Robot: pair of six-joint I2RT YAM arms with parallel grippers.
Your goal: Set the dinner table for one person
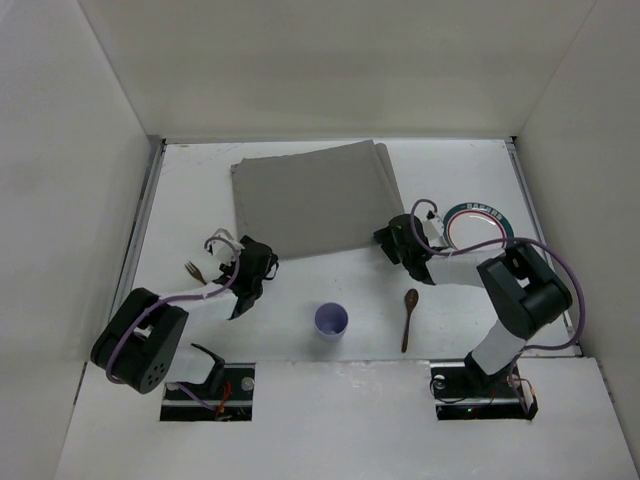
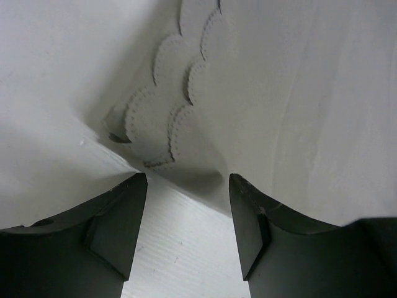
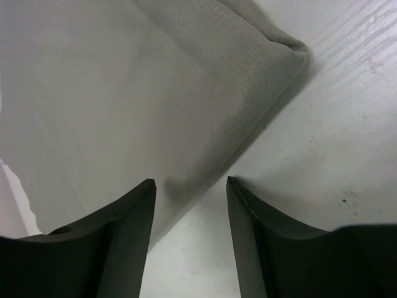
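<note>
Your left gripper [image 2: 187, 180] and right gripper [image 3: 191, 183] both hang unclenched and hold nothing, one at each near corner of the grey placemat [image 1: 310, 195], which lies on the white dinner table [image 1: 190, 190]. A shallow pinch could catch only one layer and bunch the cloth.

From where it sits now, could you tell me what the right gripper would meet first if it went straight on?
Most likely the grey placemat: the right gripper is open and the cloth's edge lies right ahead between its jaws, though depth is unclear.
</note>
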